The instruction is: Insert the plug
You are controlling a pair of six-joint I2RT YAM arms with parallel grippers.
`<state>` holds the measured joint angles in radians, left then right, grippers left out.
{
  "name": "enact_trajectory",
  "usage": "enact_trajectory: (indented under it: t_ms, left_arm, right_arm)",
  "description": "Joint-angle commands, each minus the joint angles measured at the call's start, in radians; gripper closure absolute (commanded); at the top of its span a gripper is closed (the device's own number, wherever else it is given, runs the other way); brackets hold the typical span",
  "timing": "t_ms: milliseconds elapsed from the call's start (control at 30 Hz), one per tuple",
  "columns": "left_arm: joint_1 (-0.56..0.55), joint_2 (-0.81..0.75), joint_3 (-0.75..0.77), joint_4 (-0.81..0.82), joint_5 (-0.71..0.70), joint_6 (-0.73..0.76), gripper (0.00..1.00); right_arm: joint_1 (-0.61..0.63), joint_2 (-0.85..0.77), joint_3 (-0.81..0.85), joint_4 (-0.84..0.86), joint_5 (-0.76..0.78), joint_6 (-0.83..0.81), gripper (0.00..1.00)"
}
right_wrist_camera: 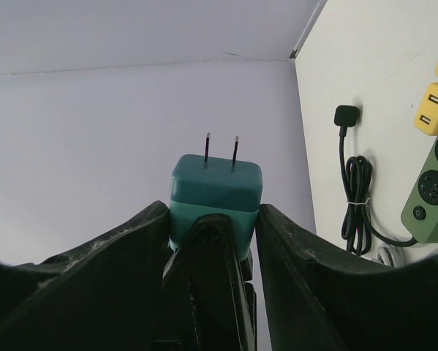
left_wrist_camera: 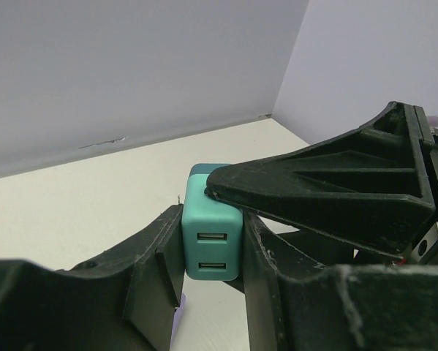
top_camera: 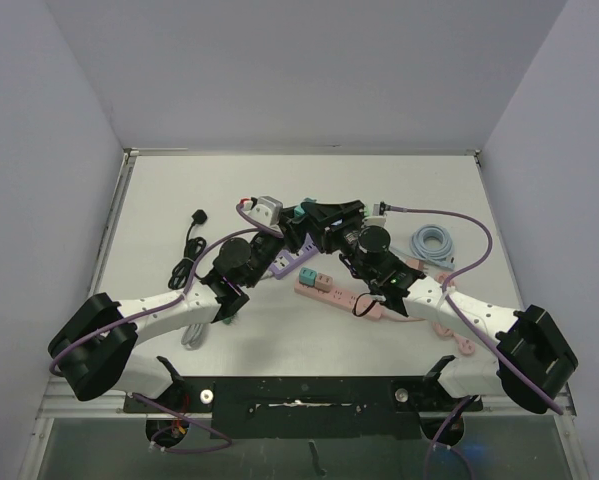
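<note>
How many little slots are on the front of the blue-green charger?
2. The upper slot sits right above the lower slot on the front of the charger, held in the left gripper. Its other sides are hidden, so more could be there.

No text, label, brand name, number or sign can be read in any of the three views. No marking can be resolved on the visible faces of the teal USB charger (left_wrist_camera: 211,245). Any print on the pink power strip (top_camera: 341,292) is too small to be made out in the top view. Likewise, no marking can be made out on the green power strip (right_wrist_camera: 432,191) in the right wrist view.
</note>
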<state>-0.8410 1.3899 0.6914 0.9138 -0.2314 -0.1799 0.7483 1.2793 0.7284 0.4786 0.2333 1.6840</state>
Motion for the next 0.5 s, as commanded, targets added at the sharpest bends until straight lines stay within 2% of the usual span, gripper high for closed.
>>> enact_trajectory:
  t_ms: [0, 100, 167, 200, 267, 467]
  left_arm:
    - [0.011, 0.003, 0.031, 0.01, 0.006, -0.013, 0.75]
    - [0.016, -0.008, 0.038, -0.027, 0.002, -0.019, 0.91]
    - [0.025, -0.025, 0.045, -0.075, 0.001, -0.027, 1.0]
    - [0.031, -0.043, 0.05, -0.108, 0.001, -0.032, 1.0]
    - [0.049, -0.078, 0.061, -0.207, 0.006, -0.049, 1.0]
    - [0.213, -0.194, 0.168, -0.69, 0.133, -0.124, 1.0]
  right_arm:
    - [-0.006, -0.032, 0.001, 0.088, -0.01, -0.009, 0.49]
    - [-0.015, -0.035, 0.007, 0.069, -0.021, -0.034, 0.38]
    - [-0.024, -0.048, 0.007, 0.028, -0.016, -0.075, 0.23]
    - [-0.033, -0.059, 0.006, 0.002, -0.012, -0.103, 0.16]
    - [-0.053, -0.087, -0.005, -0.05, -0.004, -0.165, 0.08]
    - [-0.141, -0.222, -0.124, -0.084, -0.038, -0.368, 0.03]
